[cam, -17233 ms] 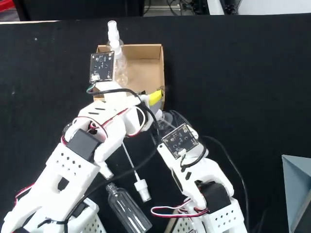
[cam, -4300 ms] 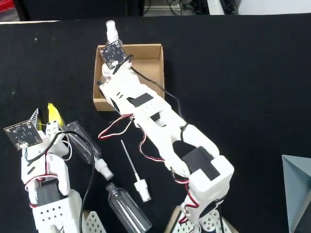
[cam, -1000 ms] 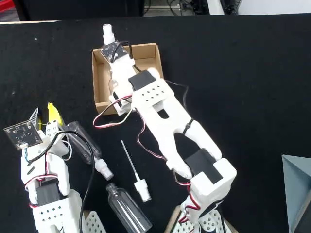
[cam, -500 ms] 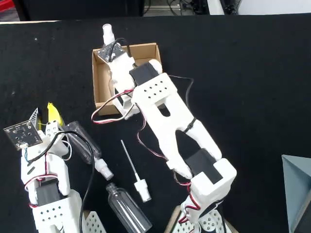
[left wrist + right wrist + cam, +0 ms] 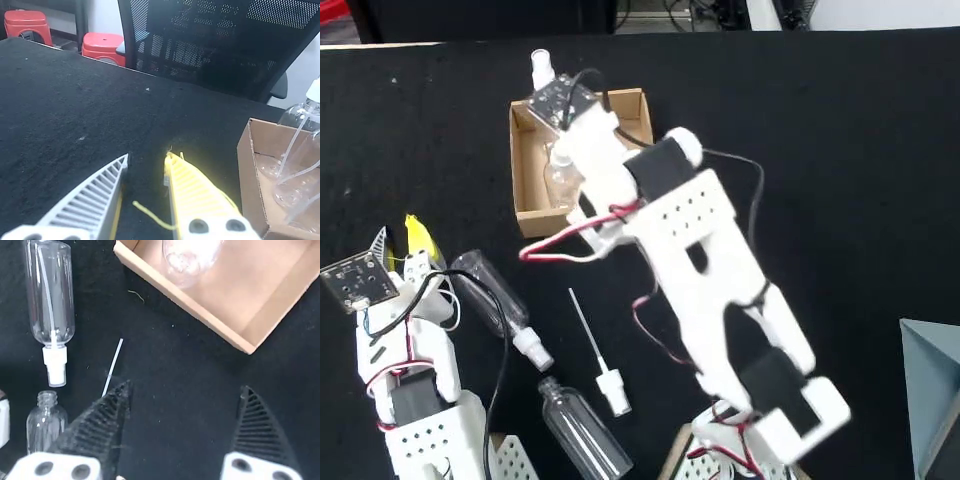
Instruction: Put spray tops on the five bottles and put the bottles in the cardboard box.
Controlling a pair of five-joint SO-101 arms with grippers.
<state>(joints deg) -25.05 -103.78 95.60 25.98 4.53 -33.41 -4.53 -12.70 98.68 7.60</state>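
Right claw (image 5: 185, 390): spread wide, empty, raised over the box (image 5: 525, 215). Risk: a careless descent would clip a wall and shove the box.

Left claw (image 5: 147, 160): narrowly parted, empty, low at the table's (image 5: 840, 150) left side. As it stands, the gap looks too narrow for a bottle body.

Three bottles stand inside the box.

Capped bottle (image 5: 488, 292): flat on the table between the arms, long axis diagonal, top toward the robot. It is round, so a nudge would likely roll it.

Open bottle (image 5: 582, 432): flat, nearer the robot, neck toward the capped bottle's top. Same rolling risk.

Loose top (image 5: 612, 388): beside the open bottle, tube pointing at the box. The thin tube may bend or miss the neck.
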